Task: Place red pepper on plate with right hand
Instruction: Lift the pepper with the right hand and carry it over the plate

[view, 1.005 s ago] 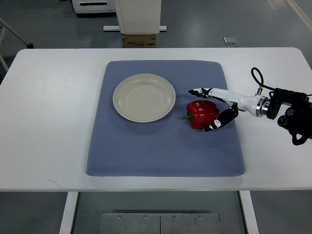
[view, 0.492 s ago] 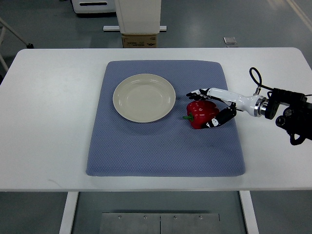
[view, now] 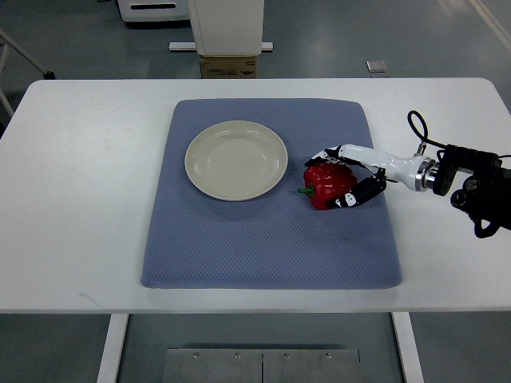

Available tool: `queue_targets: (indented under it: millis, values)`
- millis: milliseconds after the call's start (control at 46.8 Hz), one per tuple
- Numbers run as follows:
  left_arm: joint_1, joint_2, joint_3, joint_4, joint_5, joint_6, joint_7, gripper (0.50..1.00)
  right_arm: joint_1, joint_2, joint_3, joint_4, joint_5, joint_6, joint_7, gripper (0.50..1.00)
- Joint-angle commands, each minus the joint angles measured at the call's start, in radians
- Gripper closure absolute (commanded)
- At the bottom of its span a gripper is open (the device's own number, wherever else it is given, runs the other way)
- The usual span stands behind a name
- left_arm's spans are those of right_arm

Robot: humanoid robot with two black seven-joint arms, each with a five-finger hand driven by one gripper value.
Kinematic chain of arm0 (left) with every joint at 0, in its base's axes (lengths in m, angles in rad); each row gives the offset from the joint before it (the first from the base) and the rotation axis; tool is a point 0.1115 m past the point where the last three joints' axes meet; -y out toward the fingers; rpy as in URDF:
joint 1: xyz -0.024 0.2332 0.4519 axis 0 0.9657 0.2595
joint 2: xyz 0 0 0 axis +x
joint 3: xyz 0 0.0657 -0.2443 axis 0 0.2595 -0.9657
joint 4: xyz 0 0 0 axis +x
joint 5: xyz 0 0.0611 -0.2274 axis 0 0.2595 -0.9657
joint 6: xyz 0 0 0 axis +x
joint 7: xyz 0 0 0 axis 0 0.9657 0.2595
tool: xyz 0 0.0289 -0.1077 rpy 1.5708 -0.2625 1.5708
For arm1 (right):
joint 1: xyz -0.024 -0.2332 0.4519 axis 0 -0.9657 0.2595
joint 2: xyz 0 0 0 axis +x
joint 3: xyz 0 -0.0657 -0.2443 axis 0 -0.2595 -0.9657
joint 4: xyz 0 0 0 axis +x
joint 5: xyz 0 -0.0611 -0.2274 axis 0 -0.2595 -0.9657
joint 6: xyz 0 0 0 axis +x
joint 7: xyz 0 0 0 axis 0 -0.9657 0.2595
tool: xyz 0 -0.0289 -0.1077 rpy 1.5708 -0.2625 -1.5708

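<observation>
At the near edge, a metal base plate is cut off by the bottom of the frame, and two white legs are seen only in part beneath the white surface. A blue mat is spread over the middle of the surface. Toward its right half the red pepper is found, lying on the mat just beside the plate but apart from it. The pepper is laid on its side: its green stem is pointed left toward the plate, so its long axis is run roughly left to right.

The right hand is brought in from the right edge, and its fingers are curled about the pepper from the right, one set over the far side and one at the near side. Only the near right part of the pepper is hidden by them, and how firmly it is pressed cannot be judged at this size. The black wrist and cable are partly cut off at the right edge.

The cream plate is seen on the mat's far left part. Beyond the surface, a cardboard box is seen, and a white cabinet is cropped by the top edge.
</observation>
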Motion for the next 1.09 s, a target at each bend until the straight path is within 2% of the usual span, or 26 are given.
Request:
queue_targets:
  millis: [0, 128, 150, 342, 641, 898, 1069]
  values:
    - [0.000, 0.000, 0.000, 0.000, 0.000, 0.000, 0.000, 0.500, -0.001, 0.003, 0.000, 0.000, 0.000, 0.000, 0.000, 0.824]
    - [0.000, 0.000, 0.000, 0.000, 0.000, 0.000, 0.000, 0.500, 0.001, 0.006, 0.002, -0.002, 0.002, 0.002, -0.002, 0.994]
    - [0.000, 0.000, 0.000, 0.000, 0.000, 0.000, 0.000, 0.500, 0.001, 0.006, 0.002, -0.002, 0.002, 0.002, -0.003, 1.000]
    - [0.000, 0.000, 0.000, 0.000, 0.000, 0.000, 0.000, 0.500, 0.021, 0.008, 0.014, -0.002, 0.008, 0.002, -0.023, 1.000]
    - [0.000, 0.000, 0.000, 0.000, 0.000, 0.000, 0.000, 0.500, 0.061, 0.046, 0.112, -0.002, 0.022, 0.009, -0.143, 1.000]
    - [0.000, 0.000, 0.000, 0.000, 0.000, 0.000, 0.000, 0.500, 0.098, 0.146, 0.120, -0.002, 0.022, 0.009, -0.221, 1.000]
    - [0.000, 0.000, 0.000, 0.000, 0.000, 0.000, 0.000, 0.500, 0.127, 0.213, 0.115, -0.024, 0.022, 0.006, -0.236, 1.000]
